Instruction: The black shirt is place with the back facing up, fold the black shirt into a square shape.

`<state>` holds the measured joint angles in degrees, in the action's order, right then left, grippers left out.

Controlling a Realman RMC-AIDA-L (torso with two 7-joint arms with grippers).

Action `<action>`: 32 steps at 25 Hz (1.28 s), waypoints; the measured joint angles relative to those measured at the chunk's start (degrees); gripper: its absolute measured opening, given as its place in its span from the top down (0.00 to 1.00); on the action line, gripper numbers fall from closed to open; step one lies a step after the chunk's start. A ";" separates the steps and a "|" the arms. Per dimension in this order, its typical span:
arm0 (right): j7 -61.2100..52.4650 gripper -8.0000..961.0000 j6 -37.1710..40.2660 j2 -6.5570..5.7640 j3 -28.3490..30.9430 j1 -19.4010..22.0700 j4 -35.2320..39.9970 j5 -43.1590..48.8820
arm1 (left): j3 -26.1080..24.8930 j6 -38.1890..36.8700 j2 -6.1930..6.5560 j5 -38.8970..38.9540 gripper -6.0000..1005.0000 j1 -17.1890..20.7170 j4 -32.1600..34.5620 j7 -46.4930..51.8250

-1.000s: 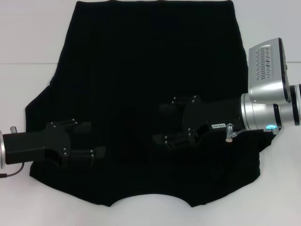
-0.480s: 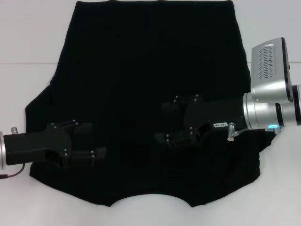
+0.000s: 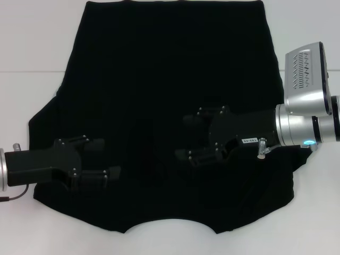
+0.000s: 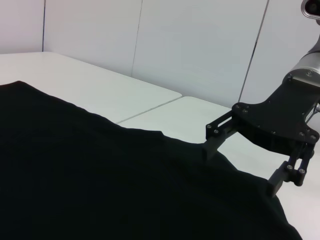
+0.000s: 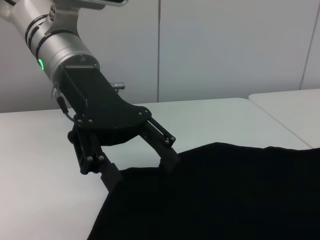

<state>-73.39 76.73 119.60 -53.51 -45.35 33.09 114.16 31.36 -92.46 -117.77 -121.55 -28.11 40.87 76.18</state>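
Right gripper (image 4: 240, 165), fingers spread, hovers above the black shirt (image 4: 100, 180).

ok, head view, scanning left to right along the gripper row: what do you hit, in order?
White table → left gripper, jaws open over the black shirt → bare shirt → right gripper, jaws open → silver right arm.

Both sets of jaws gape over the shirt (image 3: 170, 79); flat cloth lies ahead of each, and bare table (image 3: 32, 42) lies beyond its edges.
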 joint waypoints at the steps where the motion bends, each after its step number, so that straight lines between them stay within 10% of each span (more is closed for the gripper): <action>1: 0.00 0.07 0.00 0.00 0.02 0.00 0.02 0.00 | -0.01 0.00 -0.01 0.00 0.10 -0.01 -0.01 0.00; 22: 0.00 0.07 -0.44 0.00 0.21 0.00 0.13 -0.09 | -0.55 0.80 -0.04 0.26 0.12 -0.17 0.11 1.07; 32: 0.00 0.07 -1.00 0.00 0.88 -0.14 0.13 -0.97 | -2.55 14.93 0.84 -0.98 0.13 -0.93 4.69 29.72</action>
<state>-73.38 75.73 119.59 -52.63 -45.49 33.22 113.19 28.82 -77.53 -116.94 -122.53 -29.04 45.57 105.89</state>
